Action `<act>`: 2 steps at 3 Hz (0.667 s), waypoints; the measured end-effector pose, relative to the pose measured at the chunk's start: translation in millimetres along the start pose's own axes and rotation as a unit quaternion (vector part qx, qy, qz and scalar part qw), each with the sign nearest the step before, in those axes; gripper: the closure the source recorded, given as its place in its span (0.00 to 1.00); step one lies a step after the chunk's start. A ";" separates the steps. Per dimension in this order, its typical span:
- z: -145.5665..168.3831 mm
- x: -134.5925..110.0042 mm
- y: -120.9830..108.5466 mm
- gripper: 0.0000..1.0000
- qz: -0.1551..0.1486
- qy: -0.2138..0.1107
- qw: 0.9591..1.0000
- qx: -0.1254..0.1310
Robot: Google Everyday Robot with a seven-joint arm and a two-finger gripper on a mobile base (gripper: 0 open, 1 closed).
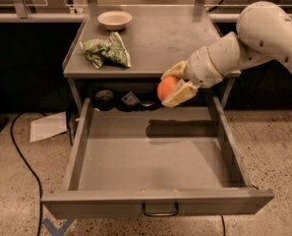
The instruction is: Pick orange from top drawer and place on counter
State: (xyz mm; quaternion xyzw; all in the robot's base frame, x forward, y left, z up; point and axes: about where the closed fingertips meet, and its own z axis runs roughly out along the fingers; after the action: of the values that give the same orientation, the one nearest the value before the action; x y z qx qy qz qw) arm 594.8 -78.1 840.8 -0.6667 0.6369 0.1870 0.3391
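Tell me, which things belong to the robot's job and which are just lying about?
In the job: orange, held in the gripper above the open top drawer; counter.
Lying about: beige bowl and green bag on the counter; paper on the floor.

Round orange [165, 88] in pincer [173, 84] above open top drawer [150, 156], beside counter [155, 38] front edge.
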 end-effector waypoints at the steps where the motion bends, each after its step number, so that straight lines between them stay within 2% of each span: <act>1: -12.6 -18.3 -37.9 1.00 -0.026 -0.014 1.000 0.011; 2: -14.5 -32.5 -74.6 1.00 -0.050 -0.021 0.998 0.026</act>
State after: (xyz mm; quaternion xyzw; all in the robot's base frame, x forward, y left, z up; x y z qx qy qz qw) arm 661.1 -67.7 889.1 -0.6844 0.6003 0.1672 0.3786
